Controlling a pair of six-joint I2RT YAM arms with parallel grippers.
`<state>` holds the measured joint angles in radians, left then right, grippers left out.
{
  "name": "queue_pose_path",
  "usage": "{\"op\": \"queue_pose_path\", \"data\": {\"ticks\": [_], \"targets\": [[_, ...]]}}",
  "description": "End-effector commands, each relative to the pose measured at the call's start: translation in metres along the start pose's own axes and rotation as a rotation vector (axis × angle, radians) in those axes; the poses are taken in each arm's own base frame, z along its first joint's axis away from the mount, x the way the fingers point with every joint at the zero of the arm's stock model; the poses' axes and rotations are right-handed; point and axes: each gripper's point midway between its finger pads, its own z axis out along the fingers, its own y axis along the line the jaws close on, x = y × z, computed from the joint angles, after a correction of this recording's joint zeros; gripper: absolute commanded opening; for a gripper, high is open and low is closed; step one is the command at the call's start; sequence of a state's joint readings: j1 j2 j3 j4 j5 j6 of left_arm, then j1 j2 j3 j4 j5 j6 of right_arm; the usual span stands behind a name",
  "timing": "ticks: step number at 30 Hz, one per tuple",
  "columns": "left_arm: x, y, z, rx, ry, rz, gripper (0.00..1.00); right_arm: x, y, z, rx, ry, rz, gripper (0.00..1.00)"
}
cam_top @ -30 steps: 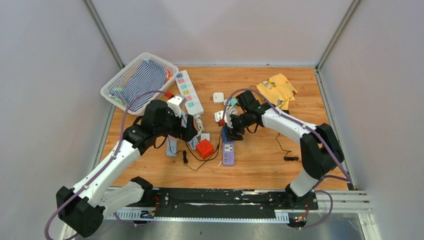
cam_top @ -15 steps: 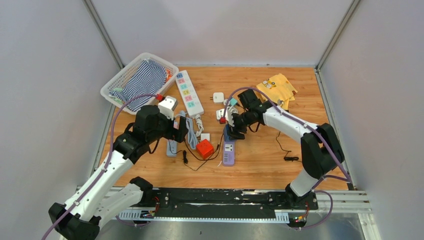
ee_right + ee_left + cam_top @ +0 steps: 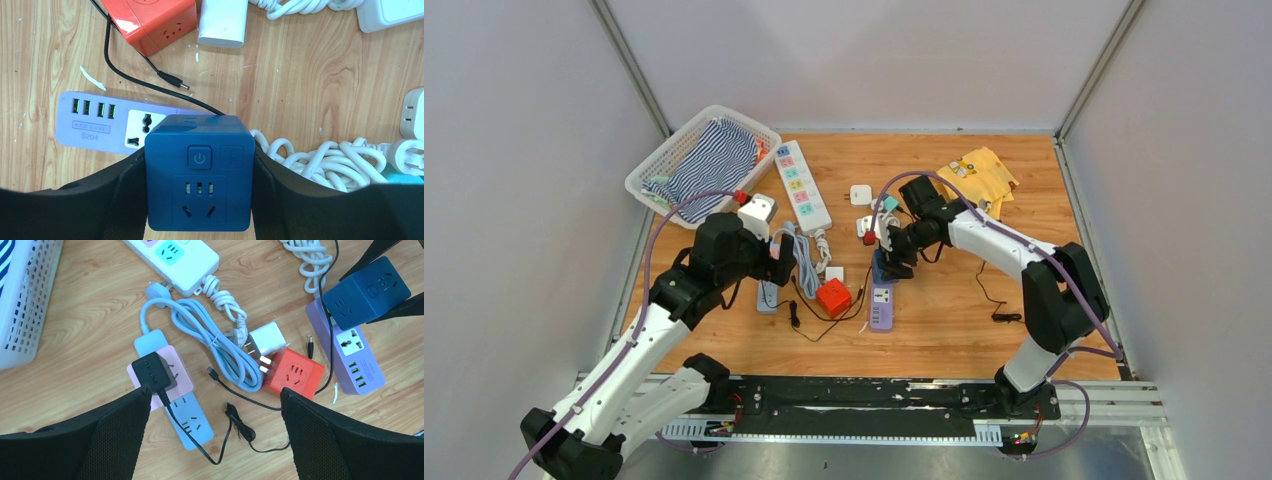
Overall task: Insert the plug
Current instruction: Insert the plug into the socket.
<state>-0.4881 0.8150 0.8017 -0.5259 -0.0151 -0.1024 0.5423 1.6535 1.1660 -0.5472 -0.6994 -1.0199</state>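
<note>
My left gripper (image 3: 778, 267) is open and empty. In the left wrist view its fingers straddle the space (image 3: 215, 395) above a pale blue and pink strip (image 3: 192, 415). A black adapter (image 3: 151, 371) sits plugged in the strip's pink part, its cord trailing across the wood. My right gripper (image 3: 892, 254) is shut on a dark blue cube socket (image 3: 199, 195), gripping its two sides. The cube stands on the end of a purple power strip (image 3: 95, 125). Both also show in the left wrist view, the cube (image 3: 365, 292) over the strip (image 3: 357, 365).
A red cube socket (image 3: 295, 372) and white adapter (image 3: 267, 337) lie between the strips. A coiled pale blue cable (image 3: 220, 345), white cable bundle (image 3: 320, 155), long white strip (image 3: 801, 185), basket with striped cloth (image 3: 664, 160) and yellow cloth (image 3: 977, 178) surround them.
My left arm has drawn back to the left, away from the black adapter, which stays in the strip. My right gripper has barely moved, still holding the blue cube.
</note>
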Motion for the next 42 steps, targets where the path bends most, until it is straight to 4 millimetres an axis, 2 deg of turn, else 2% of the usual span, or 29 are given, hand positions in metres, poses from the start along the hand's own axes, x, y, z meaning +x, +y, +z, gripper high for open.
{"op": "queue_pose_path", "data": {"ticks": [1, 21, 33, 42], "targets": [[0.004, 0.007, -0.001, -0.032, 0.007, 0.015, 1.0, 0.022, 0.016, 0.011, -0.063, 0.033, 0.084, 0.0], [0.006, 0.01, 0.001, -0.048, 0.016, 0.018, 1.0, 0.007, 0.013, 0.005, -0.006, -0.031, 0.06, 0.0], [0.007, 0.009, 0.001, -0.044, 0.019, 0.018, 1.0, 0.013, 0.019, 0.001, 0.0, -0.05, 0.096, 0.0], [0.007, 0.011, 0.001, -0.053, 0.018, 0.019, 1.0, 0.015, 0.018, 0.009, 0.004, -0.114, 0.115, 0.0]]}}
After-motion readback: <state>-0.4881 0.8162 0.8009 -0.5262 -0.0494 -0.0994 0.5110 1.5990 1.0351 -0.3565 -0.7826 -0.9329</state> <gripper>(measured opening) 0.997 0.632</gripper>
